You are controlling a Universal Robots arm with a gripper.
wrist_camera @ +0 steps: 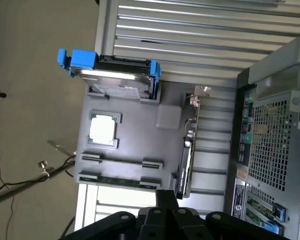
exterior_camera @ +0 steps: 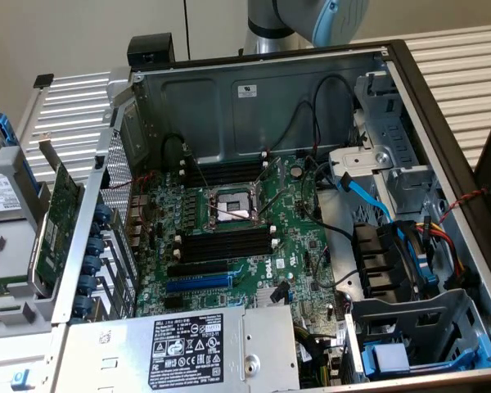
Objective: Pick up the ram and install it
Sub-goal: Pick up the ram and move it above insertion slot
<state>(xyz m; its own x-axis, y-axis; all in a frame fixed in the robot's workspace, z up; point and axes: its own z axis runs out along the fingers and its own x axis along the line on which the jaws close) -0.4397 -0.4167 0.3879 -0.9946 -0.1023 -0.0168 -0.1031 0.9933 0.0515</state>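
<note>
Below my wrist, a grey parts tray (wrist_camera: pixel 140 130) lies on the slatted table beside the open computer case (exterior_camera: pixel 262 98). On the tray, the ram (wrist_camera: pixel 119 180) stands on its long edge in a holder with grey end clips, at the tray edge nearest my gripper (wrist_camera: pixel 162 200). Whether my fingers stand wide or narrow, I cannot tell. A hard drive in a blue caddy (wrist_camera: pixel 115 75), a CPU (wrist_camera: pixel 103 129) and an expansion card (wrist_camera: pixel 186 150) share the tray. Inside the case, the motherboard (exterior_camera: pixel 229 229) carries black memory slots (exterior_camera: pixel 225 243) with white end clips.

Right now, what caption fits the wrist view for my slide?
Gripper near a grey tray holding the ram, a processor and a hard drive, beside the computer case.
</note>
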